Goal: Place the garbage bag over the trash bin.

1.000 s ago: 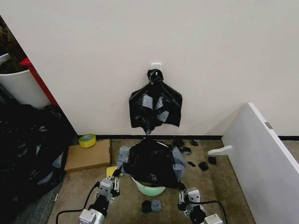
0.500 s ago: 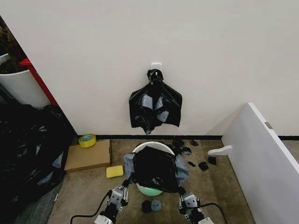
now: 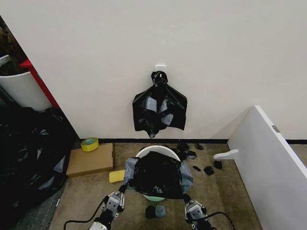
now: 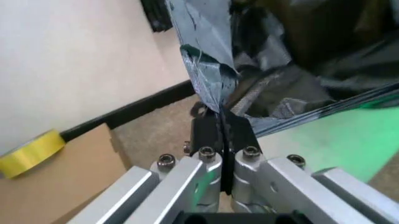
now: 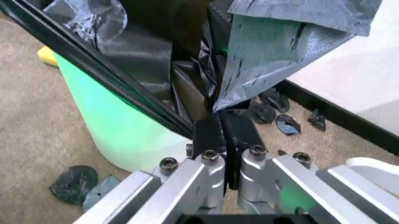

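Step in hand: both arms held the garbage bag point(image 3: 157, 173) stretched over the near side of the trash bin point(image 3: 158, 151), whose far rim stood bare above the plastic; the bag was draped, not yet seated.
Left gripper point(image 3: 118, 190): low at the bin's left flank; the left wrist view showed its fingers point(image 4: 209, 133) pressed together on a fold of the bag's edge point(image 4: 206, 70).
Right gripper point(image 3: 188, 195): low at the bin's right flank; in the right wrist view its fingers point(image 5: 212, 133) pinched the opposite corner of the bag point(image 5: 281, 51), beside the bin's pale green wall point(image 5: 106, 121).
Bag's mouth: it looked to gape toward the bin, though the dark folds made this hard to read.
Next move, as a judgement: the far rim would need covering, so the held edge wants carrying farther back and down outside the wall, evenly on both sides.
Around: a knotted bundle of bags point(image 3: 159, 108) hung on the wall behind; a cardboard box point(image 3: 90, 159) with a roll of yellow tape point(image 3: 89, 143) and a yellow sponge point(image 3: 116, 176) lay left of the bin.
In the way: black scraps point(image 3: 156, 211) on the floor just before the bin, between the grippers; more scraps point(image 3: 208, 169) lay to the right near a white board point(image 3: 268, 163).
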